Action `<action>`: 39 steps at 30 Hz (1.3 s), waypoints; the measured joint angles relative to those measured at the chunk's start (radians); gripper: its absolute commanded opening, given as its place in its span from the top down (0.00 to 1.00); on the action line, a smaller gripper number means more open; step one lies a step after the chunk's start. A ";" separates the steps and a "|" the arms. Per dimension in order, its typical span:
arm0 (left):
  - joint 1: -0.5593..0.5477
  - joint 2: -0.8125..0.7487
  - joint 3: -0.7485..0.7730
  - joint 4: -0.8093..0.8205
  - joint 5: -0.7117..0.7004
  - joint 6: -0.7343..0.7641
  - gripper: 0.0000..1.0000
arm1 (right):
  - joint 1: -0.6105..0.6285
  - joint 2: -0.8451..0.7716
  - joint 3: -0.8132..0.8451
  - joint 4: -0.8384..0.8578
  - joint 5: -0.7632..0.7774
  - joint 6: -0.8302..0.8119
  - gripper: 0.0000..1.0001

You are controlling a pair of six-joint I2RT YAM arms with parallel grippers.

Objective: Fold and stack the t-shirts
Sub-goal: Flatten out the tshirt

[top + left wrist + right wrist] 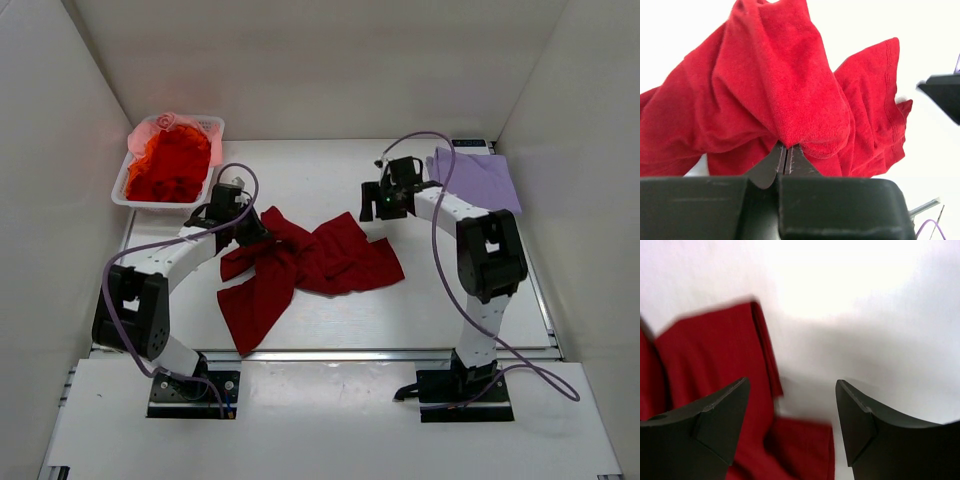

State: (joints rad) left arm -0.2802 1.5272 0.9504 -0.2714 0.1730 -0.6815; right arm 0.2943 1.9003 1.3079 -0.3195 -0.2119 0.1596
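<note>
Left gripper [785, 151] clamped on a bunched fold of red shirt [322, 262]; right gripper [792, 387] jaws wide apart, over table [450, 310] at shirt's edge.

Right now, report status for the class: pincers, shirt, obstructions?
Left pincer shut on red shirt. Right pincer open at shirt's edge. Basket, lavender shirt at the back.

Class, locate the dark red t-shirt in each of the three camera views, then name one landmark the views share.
Top external: the dark red t-shirt lies crumpled at the centre of the white table.
Left wrist: it fills the upper and middle picture, a fold pinched in the shut left end effector.
Right wrist: left and lower left, beyond the open right end effector.
Shared landmark: the white table around the shirt.
</note>
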 measured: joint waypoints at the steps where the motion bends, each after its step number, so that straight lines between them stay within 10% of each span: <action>1: 0.007 -0.010 -0.007 -0.001 0.002 0.001 1.00 | 0.000 0.035 0.045 0.008 -0.007 -0.008 0.33; 11: 0.062 -0.041 -0.029 -0.021 0.029 0.012 1.00 | 0.058 0.279 0.324 -0.042 -0.072 -0.044 0.38; 15: 0.083 -0.055 -0.031 -0.024 0.034 0.014 1.00 | 0.095 0.311 0.364 -0.095 -0.109 -0.061 1.00; 24: 0.156 -0.113 0.067 -0.115 0.045 0.027 1.00 | 0.164 0.276 0.434 -0.245 0.040 -0.083 1.00; 39: 0.260 -0.523 0.486 -0.260 -0.011 0.054 1.00 | 0.047 -0.845 0.270 -0.208 0.285 -0.039 1.00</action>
State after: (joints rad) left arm -0.0200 1.0046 1.4368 -0.5312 0.1616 -0.6277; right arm 0.3416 1.0557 1.5780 -0.5274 0.0731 0.1211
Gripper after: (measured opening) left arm 0.034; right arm 0.009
